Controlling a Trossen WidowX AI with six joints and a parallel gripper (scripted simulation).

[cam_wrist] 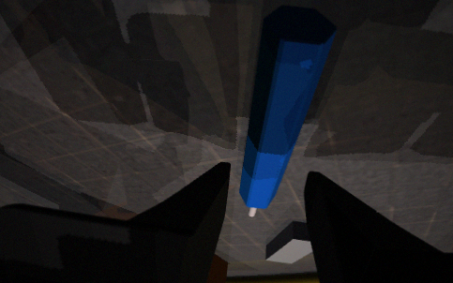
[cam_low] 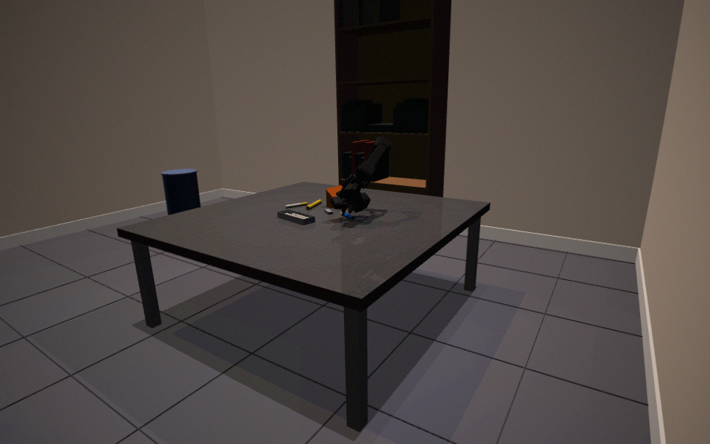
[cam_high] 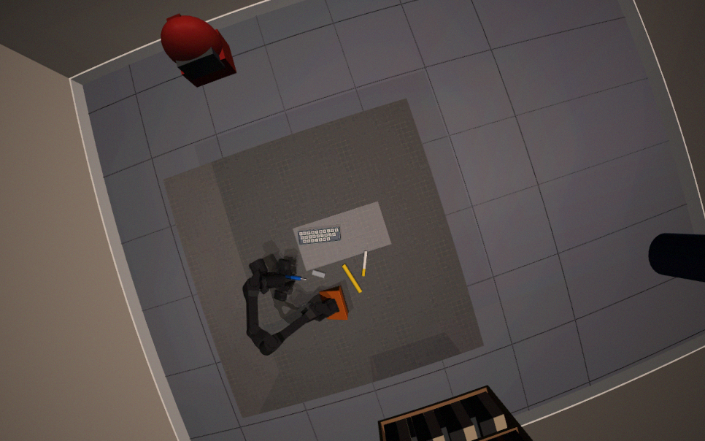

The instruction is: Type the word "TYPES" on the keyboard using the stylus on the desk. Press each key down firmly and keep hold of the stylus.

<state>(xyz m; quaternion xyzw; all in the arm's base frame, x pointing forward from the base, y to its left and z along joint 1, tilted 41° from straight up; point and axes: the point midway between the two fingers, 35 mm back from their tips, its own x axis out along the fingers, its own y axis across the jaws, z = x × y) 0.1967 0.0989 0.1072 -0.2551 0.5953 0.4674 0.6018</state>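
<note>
A blue stylus (cam_high: pixel 294 277) (cam_low: pixel 349 216) (cam_wrist: pixel 281 100) with a thin pale tip lies on the desk. The arm hides its rear part in the top view. My gripper (cam_wrist: pixel 267 177) is partly open and holds nothing. In the wrist view one black finger is on each side of the stylus's front part, with gaps on both sides; the blue end with the pale tip points toward the bottom of the view. The keyboard (cam_high: pixel 318 235) (cam_low: pixel 295 216), dark with several rows of light keys, lies apart from the gripper. Its letters are too small to read.
A small grey block (cam_high: pixel 318 274) (cam_low: pixel 328 212) (cam_wrist: pixel 290 250) lies just beyond the stylus's tip. A yellow rod (cam_high: pixel 351 278) (cam_low: pixel 314 204) and a white-and-yellow stick (cam_high: pixel 364 263) (cam_low: pixel 296 205) lie farther off. An orange box (cam_high: pixel 340 307) is at the arm's base. The keyboard lies on the bare desk.
</note>
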